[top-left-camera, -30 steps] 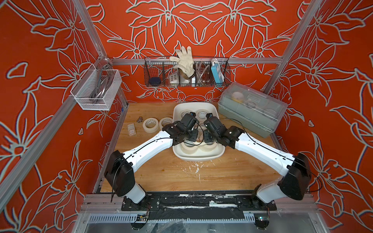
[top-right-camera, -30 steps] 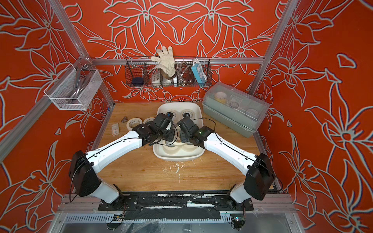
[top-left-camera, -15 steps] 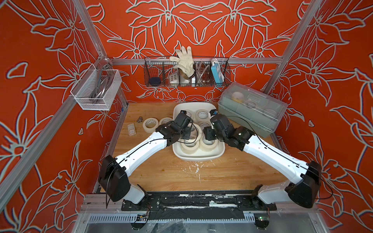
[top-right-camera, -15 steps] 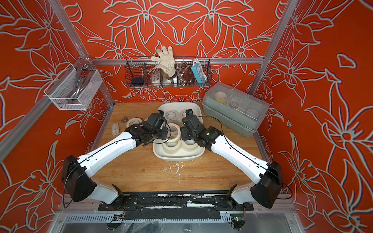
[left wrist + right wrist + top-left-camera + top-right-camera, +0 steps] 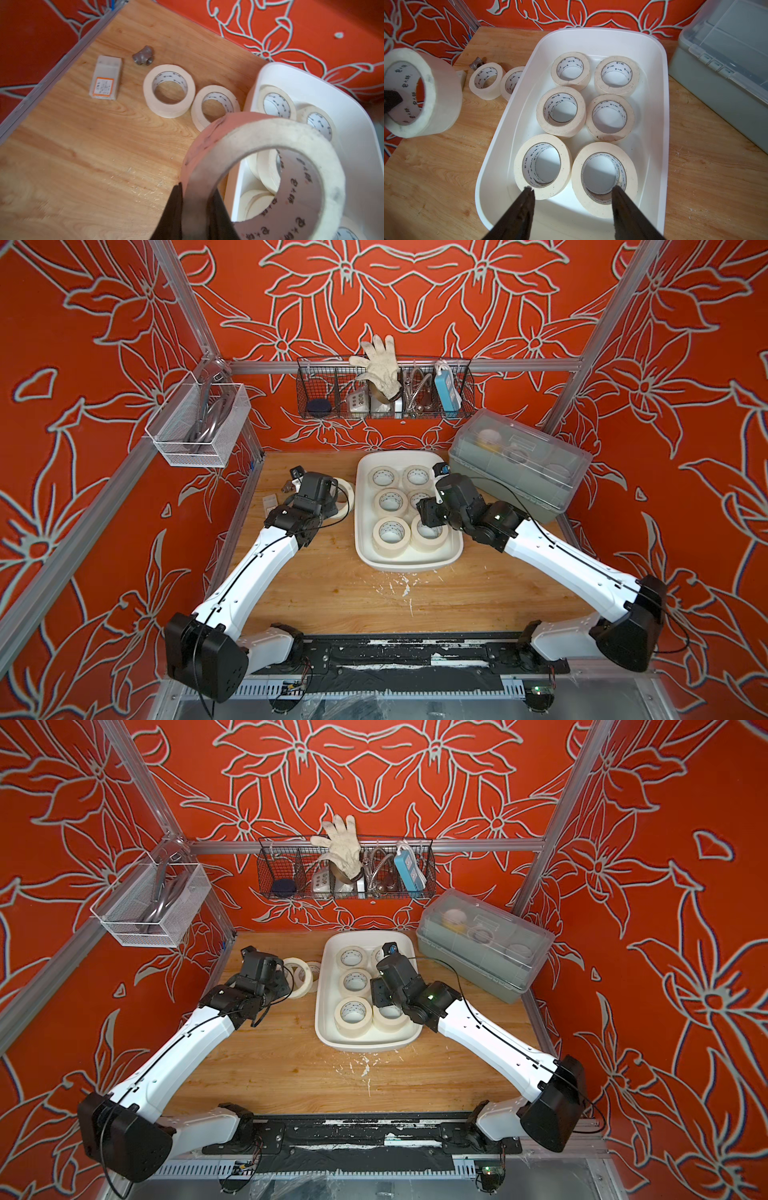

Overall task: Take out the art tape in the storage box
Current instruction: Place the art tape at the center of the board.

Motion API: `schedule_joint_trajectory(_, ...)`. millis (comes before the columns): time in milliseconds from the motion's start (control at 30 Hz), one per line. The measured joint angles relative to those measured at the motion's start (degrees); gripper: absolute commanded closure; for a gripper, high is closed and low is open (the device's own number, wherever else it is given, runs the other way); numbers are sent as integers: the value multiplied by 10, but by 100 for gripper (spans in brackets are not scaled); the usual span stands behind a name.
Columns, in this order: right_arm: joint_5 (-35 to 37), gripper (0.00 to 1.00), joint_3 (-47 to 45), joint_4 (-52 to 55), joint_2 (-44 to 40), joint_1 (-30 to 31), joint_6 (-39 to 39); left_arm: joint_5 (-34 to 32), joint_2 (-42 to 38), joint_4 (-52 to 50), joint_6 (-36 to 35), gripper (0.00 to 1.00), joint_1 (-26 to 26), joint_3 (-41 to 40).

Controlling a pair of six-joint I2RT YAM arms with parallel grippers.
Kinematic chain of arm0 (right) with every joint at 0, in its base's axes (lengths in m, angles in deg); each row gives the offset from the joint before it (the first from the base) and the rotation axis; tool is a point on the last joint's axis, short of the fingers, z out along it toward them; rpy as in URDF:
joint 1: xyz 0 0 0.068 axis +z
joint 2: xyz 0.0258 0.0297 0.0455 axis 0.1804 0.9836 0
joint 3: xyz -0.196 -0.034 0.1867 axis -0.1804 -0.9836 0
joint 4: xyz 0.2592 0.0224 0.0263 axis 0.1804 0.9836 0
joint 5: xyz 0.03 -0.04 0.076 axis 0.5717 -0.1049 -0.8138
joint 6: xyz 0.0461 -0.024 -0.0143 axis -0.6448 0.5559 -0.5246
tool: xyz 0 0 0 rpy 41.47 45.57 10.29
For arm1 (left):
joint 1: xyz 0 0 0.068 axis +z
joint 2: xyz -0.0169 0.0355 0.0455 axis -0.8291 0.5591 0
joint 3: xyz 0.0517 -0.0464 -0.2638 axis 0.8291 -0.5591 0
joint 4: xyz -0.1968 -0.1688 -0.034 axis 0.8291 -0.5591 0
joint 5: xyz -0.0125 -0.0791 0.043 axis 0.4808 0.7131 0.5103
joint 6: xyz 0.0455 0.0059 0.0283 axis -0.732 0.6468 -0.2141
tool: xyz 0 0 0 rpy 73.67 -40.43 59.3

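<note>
Right wrist view gives the best count, so starting there: the storage box (image 5: pixel 591 31) holds six spots of art tape (image 5: pixel 560 90), two columns of three. The two stacks closest to that camera look at least two rolls deep; can't tell about the other four. So six rolls minimum left inside, likely more.

Done so far: two rolls (image 5: pixel 148 93) lie flat on the tabletop (image 5: pixel 332 593), side by side, just left of the box, which sits mid-frame in both top views. A third roll (image 5: pixel 270 133) is out of the box too but not set down yet. The left jaws are clamped on its wall and hold it on edge above the tabletop, beside the box's left rim and near the two parked ones.

Meanwhile the right jaws are apart with nothing in them, hanging over the lower end of the box above those two tall stacks. My read: well under halfway, with roll three to drop off and plenty more to fetch.
</note>
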Motion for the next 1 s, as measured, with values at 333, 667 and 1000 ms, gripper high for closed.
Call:
schedule_joint_trajectory(333, -9, 38, 0, 0, 6, -3, 0, -13, -19, 9, 92, 100, 64, -97)
schedule_joint_trajectory(667, -9, 38, -13, 0, 6, -7, -1, -4, 7, 31, 112, 100, 74, -147)
schedule_joint_trajectory(1000, -10, 38, -30, 0, 6, -12, -6, 67, 80, 88, 81, 100, 71, -160)
